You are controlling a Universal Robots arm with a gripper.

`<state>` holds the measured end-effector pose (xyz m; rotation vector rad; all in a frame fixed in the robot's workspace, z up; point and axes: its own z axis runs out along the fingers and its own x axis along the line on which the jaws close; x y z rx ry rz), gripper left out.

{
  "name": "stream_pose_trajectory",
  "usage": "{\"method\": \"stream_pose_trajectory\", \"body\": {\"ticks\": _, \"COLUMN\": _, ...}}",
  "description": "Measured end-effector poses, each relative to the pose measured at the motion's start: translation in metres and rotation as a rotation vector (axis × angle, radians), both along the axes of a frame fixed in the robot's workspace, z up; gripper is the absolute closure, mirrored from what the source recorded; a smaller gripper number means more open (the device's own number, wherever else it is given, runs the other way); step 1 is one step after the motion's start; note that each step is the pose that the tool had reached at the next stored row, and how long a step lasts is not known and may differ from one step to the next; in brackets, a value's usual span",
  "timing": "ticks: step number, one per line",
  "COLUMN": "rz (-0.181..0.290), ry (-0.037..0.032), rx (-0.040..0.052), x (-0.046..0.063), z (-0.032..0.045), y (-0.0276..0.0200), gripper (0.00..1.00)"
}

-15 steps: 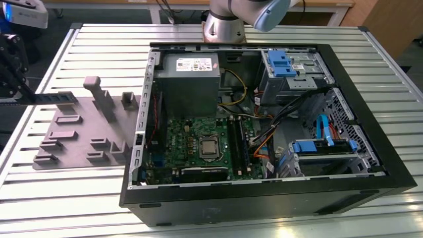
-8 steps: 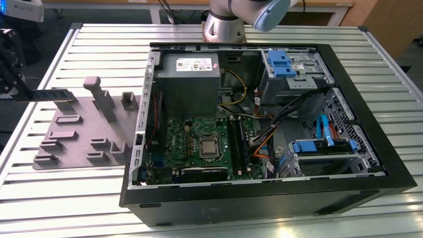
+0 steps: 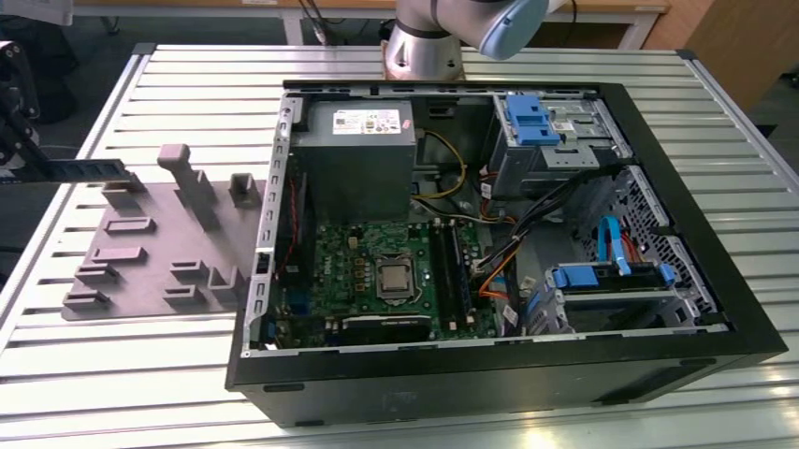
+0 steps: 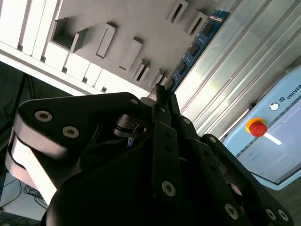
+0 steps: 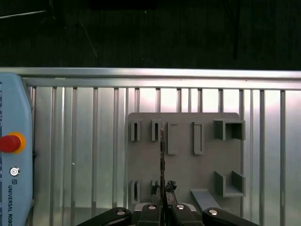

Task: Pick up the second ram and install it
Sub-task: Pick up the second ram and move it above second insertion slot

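Grip: gripper [image 4: 160, 92] clamped shut on one end of ram [image 4: 195, 46] | Place: held edge-up above grey fixture plate [image 3: 156, 245] | Handling: judged light, stiff, brittle; best taken by bare end, clear of chips.

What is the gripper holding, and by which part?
The second ram, clamped at one end between the fingers of the gripper; the rest sticks out free.
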<state>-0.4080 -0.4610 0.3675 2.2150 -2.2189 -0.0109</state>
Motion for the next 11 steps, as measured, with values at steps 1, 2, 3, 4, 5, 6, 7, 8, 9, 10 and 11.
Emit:
{"method": "stream_pose_trajectory", "body": {"ticks": 1, "rz": 0.0, "ry": -0.0001, "rx": 0.0001, "x": 0.0, "z": 0.0015, "y": 0.0, "gripper": 0.86}}
{"method": "stream_pose_trajectory", "body": {"ticks": 2, "rz": 0.0, "ry": 0.0, "rx": 0.0, "x": 0.0, "z": 0.0031, "y": 0.0, "gripper": 0.86}}
{"method": "stream_pose_trajectory", "body": {"ticks": 3, "rz": 0.0, "ry": 0.0, "rx": 0.0, "x": 0.0, "z": 0.0046, "y": 0.0, "gripper": 0.86}}
{"method": "stream_pose_trajectory", "body": {"ticks": 4, "rz": 0.0, "ry": 0.0001, "rx": 0.0, "x": 0.0, "z": 0.0061, "y": 0.0, "gripper": 0.86}}
{"method": "stream_pose_trajectory", "body": {"ticks": 5, "rz": 0.0, "ry": 0.0, "rx": 0.0, "x": 0.0, "z": 0.0077, "y": 0.0, "gripper": 0.86}}
{"method": "stream_pose_trajectory", "body": {"ticks": 6, "rz": 0.0, "ry": 0.0001, "rx": -0.0001, "x": 0.0, "z": 0.0093, "y": 0.0, "gripper": 0.86}}
{"method": "stream_pose_trajectory", "body": {"ticks": 7, "rz": 0.0, "ry": 0.0, "rx": 0.0, "x": 0.0, "z": 0.0108, "y": 0.0, "gripper": 0.86}}
{"method": "stream_pose_trajectory", "body": {"ticks": 8, "rz": 0.0, "ry": 0.0, "rx": 0.0, "x": 0.0, "z": 0.0123, "y": 0.0, "gripper": 0.86}}
{"method": "stream_pose_trajectory", "body": {"ticks": 9, "rz": 0.0, "ry": 0.0, "rx": 0.0, "x": 0.0, "z": 0.0138, "y": 0.0, "gripper": 0.86}}
{"method": "stream_pose_trajectory", "body": {"ticks": 10, "rz": 0.0, "ry": 0.0, "rx": 0.0, "x": 0.0, "z": 0.0151, "y": 0.0, "gripper": 0.86}}
{"method": "stream_pose_trajectory", "body": {"ticks": 11, "rz": 0.0, "ry": 0.0, "rx": 0.0, "x": 0.0, "z": 0.0166, "y": 0.0, "gripper": 0.86}}
